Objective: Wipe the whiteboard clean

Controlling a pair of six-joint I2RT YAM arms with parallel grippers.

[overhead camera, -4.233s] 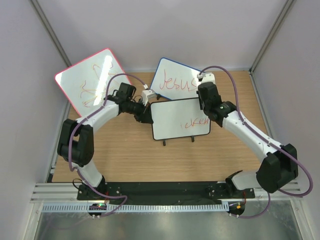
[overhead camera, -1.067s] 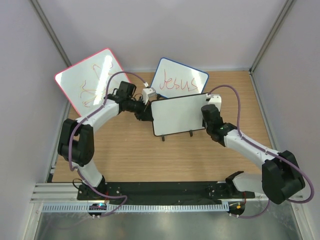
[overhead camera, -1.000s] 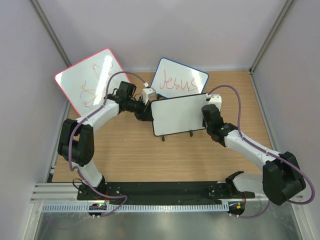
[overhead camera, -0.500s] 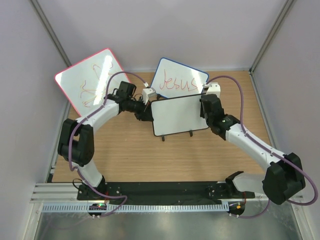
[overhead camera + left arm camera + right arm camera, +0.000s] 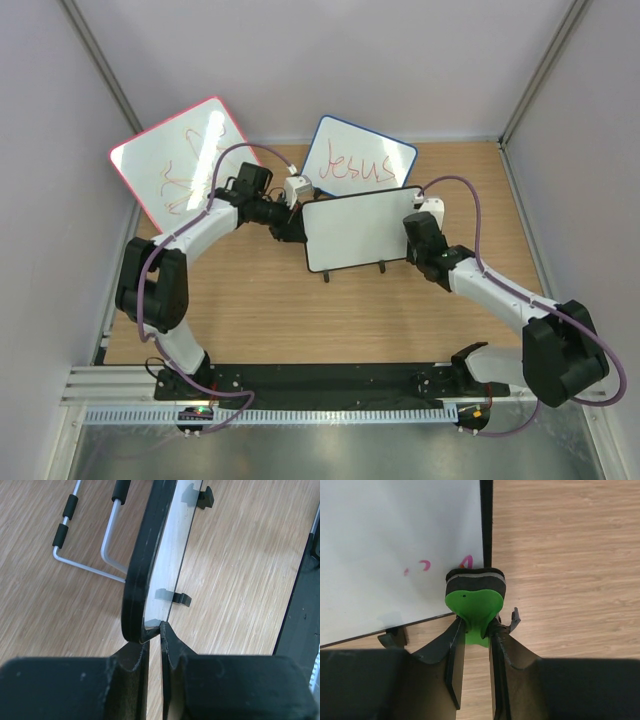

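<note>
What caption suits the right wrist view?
Right hand holds a green eraser at the edge of the whiteboard, beside pink marks.

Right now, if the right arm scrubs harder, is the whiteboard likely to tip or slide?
Tipping seems unlikely: the left gripper clamps a corner of the whiteboard. It looks thin and light on two small feet, so its free end may skid or flex under the eraser.

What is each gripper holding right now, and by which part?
The left gripper pinches the whiteboard by the black frame on its left edge. The right gripper holds the green eraser by its handle, with the pad at the board's right edge.
</note>
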